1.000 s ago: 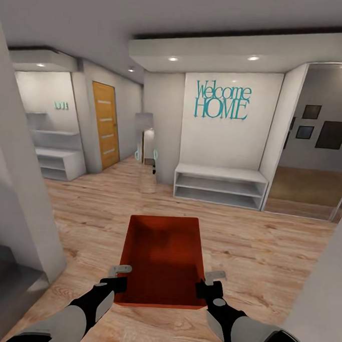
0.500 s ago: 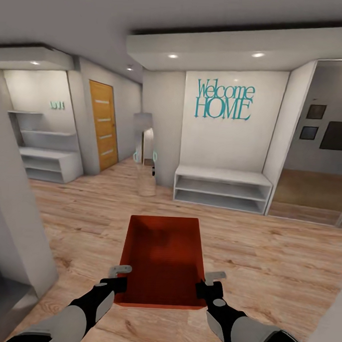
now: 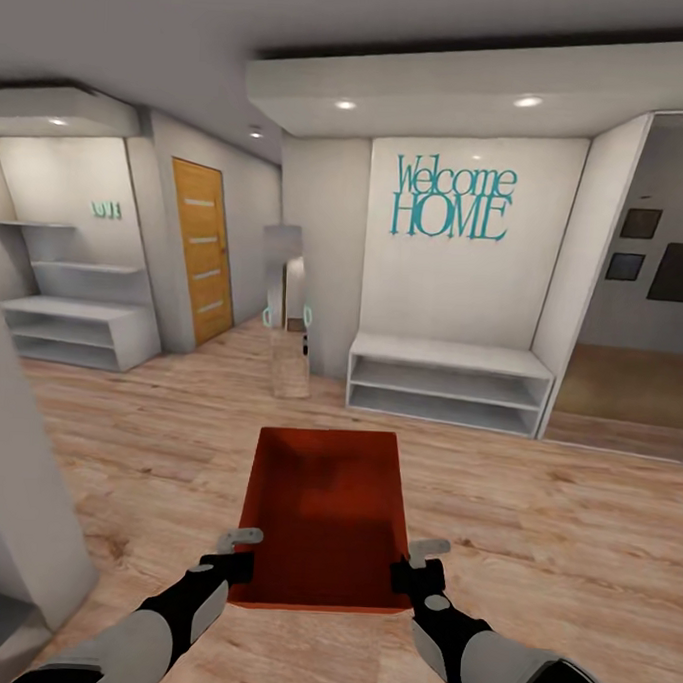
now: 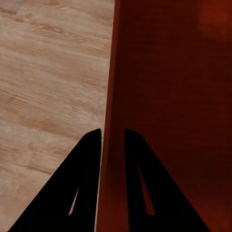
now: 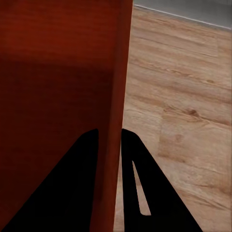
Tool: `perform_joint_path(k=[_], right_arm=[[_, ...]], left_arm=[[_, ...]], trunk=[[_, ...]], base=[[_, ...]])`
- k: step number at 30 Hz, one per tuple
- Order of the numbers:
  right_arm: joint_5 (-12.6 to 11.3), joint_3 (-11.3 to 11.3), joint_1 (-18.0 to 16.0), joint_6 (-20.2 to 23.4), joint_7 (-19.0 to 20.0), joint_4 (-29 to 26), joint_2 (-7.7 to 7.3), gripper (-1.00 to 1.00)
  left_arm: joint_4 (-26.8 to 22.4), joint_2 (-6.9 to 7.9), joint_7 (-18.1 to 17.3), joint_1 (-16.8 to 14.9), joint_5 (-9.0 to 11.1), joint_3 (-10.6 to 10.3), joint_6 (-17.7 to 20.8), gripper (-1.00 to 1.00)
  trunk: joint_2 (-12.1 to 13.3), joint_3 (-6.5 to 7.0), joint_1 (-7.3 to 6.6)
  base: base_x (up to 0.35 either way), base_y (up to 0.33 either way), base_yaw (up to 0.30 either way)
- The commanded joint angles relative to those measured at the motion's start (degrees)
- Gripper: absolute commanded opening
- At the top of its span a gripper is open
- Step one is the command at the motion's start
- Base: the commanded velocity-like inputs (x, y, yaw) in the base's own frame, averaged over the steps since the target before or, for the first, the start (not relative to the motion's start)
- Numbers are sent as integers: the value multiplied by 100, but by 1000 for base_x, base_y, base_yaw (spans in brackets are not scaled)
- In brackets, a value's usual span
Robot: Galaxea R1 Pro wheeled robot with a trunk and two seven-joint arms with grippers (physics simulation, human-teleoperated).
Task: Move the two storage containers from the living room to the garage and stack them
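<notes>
Black fingers (image 4: 89, 164) of the left gripper (image 3: 232, 554) and right gripper (image 3: 417, 563) pinched opposite side walls of one orange-red container (image 3: 325, 511), held at lower centre above the wood floor (image 3: 533, 512); garage delivery and stacking evidently remained undone.

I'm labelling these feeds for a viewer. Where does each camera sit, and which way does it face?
Head view: on the robot's head, looking forward and down a hallway; both arms show, the left gripper and right gripper holding the orange-red container by its side walls.
Left wrist view: near the left gripper, looking along its fingers, which straddle a container wall.
Right wrist view: near the right gripper, fingers straddling the opposite wall.
All three views share the container and the wood floor.
</notes>
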Motion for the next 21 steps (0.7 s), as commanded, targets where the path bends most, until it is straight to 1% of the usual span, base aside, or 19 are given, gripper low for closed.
perform_joint_path(k=[1, 11, 21], right_arm=[[32, -218, -4, 17, 41, 3, 6, -100], [31, -219, -4, 17, 41, 3, 6, -100], [31, -219, -4, 17, 41, 3, 6, -100]], left_arm=[[-19, -7, 48, -1, -20, -41, -190, -100], [-8, 3, 44, -1, 7, -32, -273, -100], [-1, -5, 42, -1, -15, -44, -308, -100]], trunk=[[-6, -8, 4], [-6, -8, 4], [-6, -8, 4]], base=[[321, 0, 0], [321, 0, 0], [321, 0, 0]])
